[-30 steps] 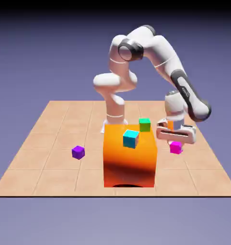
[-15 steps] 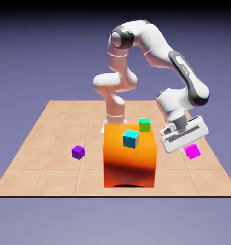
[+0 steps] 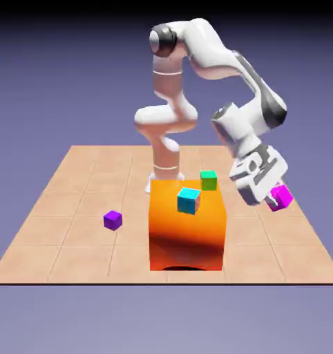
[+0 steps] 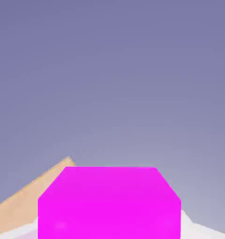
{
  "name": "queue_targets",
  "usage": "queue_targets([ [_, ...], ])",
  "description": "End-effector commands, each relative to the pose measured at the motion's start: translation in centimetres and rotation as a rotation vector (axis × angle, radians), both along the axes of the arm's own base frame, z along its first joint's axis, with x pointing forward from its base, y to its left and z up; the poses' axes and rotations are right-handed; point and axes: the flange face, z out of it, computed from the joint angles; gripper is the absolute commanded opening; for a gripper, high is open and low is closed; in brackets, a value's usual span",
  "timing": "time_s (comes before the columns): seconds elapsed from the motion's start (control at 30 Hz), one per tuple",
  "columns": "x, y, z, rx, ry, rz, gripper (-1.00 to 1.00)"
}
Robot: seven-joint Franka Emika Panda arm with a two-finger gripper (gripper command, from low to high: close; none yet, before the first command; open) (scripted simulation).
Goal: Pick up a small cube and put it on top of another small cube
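Counter point(image 3: 52, 238) lies under a big orange block point(image 3: 186, 238); the tilted claw point(image 3: 273, 194) grips the magenta cube point(image 3: 280, 198) off to the exterior view's right. Fingertips mostly hidden, grip looks okay. Risk: swinging back at that tilt, cube clips block or slips.

From my distant station I count four small cubes point(image 3: 188, 201), one large block point(image 3: 187, 228) and one arm point(image 3: 214, 55).

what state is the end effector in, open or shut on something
Shut on the magenta cube: in the hand view the cube fills the space between the end effector's fingers.
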Motion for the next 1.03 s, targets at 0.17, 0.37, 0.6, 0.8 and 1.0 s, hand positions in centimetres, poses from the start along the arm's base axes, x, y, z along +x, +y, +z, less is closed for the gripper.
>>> queue_targets([
  [0.17, -0.2, -2.9, 2.8, -0.163, -0.044, 0.229, -1.0],
  [0.37, -1.0, -7.2, 5.1, -0.35, -0.043, 0.42, -1.0],
  [0.6, -2.6, -13.5, 7.5, -0.584, 0.019, 0.597, -1.0],
  [0.8, -3.3, -16.6, 5.0, -0.679, 0.063, 0.653, -1.0],
  [1.0, -3.3, -16.6, 3.0, -0.679, 0.063, 0.653, 1.0],
])
